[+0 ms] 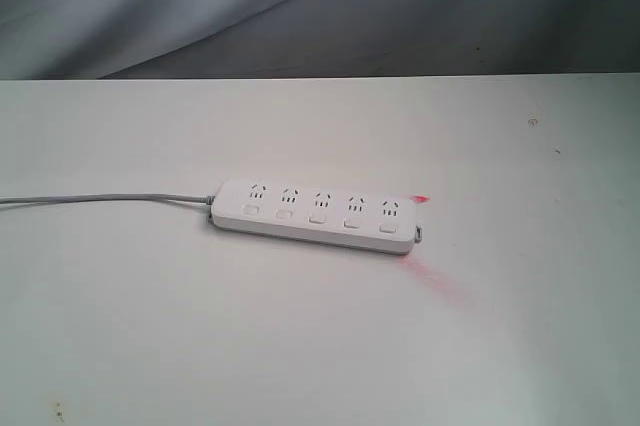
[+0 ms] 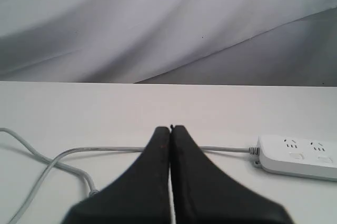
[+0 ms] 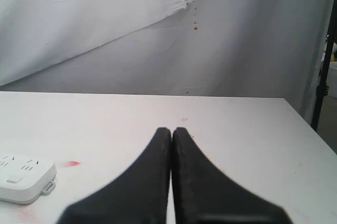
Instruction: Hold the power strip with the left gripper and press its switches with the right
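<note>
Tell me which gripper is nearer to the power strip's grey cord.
Left. The left gripper, shut, has the cord running just beyond its tips; the right gripper, also shut, sits off the power strip's cordless end.

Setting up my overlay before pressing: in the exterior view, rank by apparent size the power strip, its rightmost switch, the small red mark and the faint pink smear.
1. power strip.
2. faint pink smear, edges blurred.
3. rightmost switch and small red mark look alike; not ranked.

Power strip (image 1: 315, 214) flat on table (image 1: 150, 326), mid-scene; cord (image 1: 100, 198) trails left from its left end.
</note>
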Controlling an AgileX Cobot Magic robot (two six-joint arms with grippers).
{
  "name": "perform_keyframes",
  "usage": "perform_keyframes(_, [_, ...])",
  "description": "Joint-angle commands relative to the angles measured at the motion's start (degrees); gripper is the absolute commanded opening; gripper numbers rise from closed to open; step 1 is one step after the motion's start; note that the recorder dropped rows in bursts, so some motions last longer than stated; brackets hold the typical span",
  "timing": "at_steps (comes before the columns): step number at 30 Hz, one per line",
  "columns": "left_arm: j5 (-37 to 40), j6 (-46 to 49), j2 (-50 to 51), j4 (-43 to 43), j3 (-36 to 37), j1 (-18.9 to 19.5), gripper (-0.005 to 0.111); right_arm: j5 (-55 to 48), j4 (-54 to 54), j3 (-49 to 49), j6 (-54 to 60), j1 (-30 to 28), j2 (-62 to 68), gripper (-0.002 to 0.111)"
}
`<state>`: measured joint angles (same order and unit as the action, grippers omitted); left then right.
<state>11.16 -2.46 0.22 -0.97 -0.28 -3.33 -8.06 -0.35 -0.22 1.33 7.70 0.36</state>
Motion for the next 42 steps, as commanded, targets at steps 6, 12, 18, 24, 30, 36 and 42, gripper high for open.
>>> perform_keyframes(6, [-0.65,-0.06,-0.22,-0.26,0.28,-0.31,0.0,0.29,0.04,0.22,-0.03,-0.37,-0.36,0.0])
perform_keyframes(12, [-0.79,-0.03,-0.22,10.06,0.28,-0.24,0.0,0.29,0.04,0.22,-0.03,-0.37,-0.36,0.0])
perform_keyframes(18, [-4.71,-0.03,-0.22,22.81,0.28,-0.24,0.0,0.29,0.04,0.22,-0.03,-0.37,-0.36,0.0])
perform_keyframes(24, [-15.77,-2.6,-0.22,20.3,0.28,-0.24,0.0,0.29,0.04,0.22,-0.03,-0.37,-0.36,0.0])
perform_keyframes(30, [-19.37,-2.6,-0.22,20.3,0.28,-0.24,0.0,2.43,10.46,0.22,-0.15,-0.37,-0.36,0.0])
perform_keyframes(36, [-28.52,-15.33,-0.22,18.13,0.28,-0.24,0.0,10.68,31.38,0.22,-0.15,-0.37,-0.36,0.0])
perform_keyframes(42, [-19.16,-37.41,-0.22,16.96,-2.17,-0.24,0.0,-0.46,34.09,-4.65,0.77,-0.27,-0.36,0.0])
